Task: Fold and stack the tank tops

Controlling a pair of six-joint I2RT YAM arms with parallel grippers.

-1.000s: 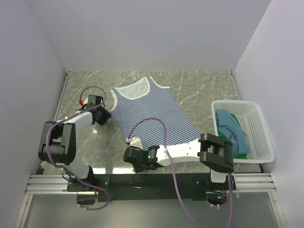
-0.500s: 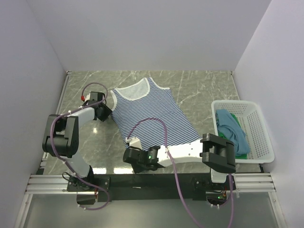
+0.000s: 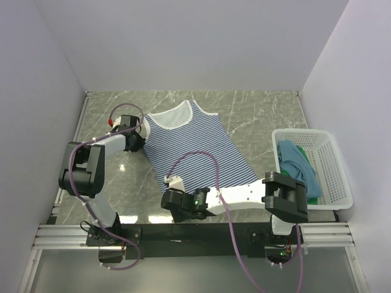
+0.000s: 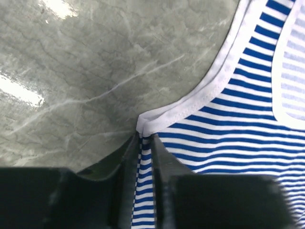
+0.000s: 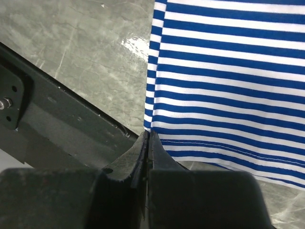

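Cloth caught at one corner: your left hand [image 4: 145,143] now stands at the striped tank top [image 3: 198,146], at the underarm corner of its left side, fingers drawn in close with a strip of blue-and-white fabric pinched between them. A second ago that hand waited wider, just off the same edge of the top and nearer the hem; it has since slid up to the underarm corner and narrowed onto it.

Your right hand [image 5: 147,137] sits at the top's near hem corner, left side, fingers pressed together as they were throughout. Their tips touch the corner of the hem; whether cloth is actually caught between them you cannot tell from here. Its arm has shifted only a little.

The striped tank top itself has not moved. It lies spread flat on the tabletop [image 3: 263,116], neckline at the far end, hem toward the arms, turned slightly askew. Well to its right the basket [image 3: 305,132] holds the teal tank top [image 3: 296,165], with the green tank top [image 3: 313,198] showing under it.

What the change means: with both hands posted along the top's left edge, underarm and hem, the first fold looks ready to begin, most likely by carrying that edge across toward the right side. Nothing is folded or stacked yet, and two tops wait in the basket. Confirm the hem grip before you lift, or that corner may stay behind.
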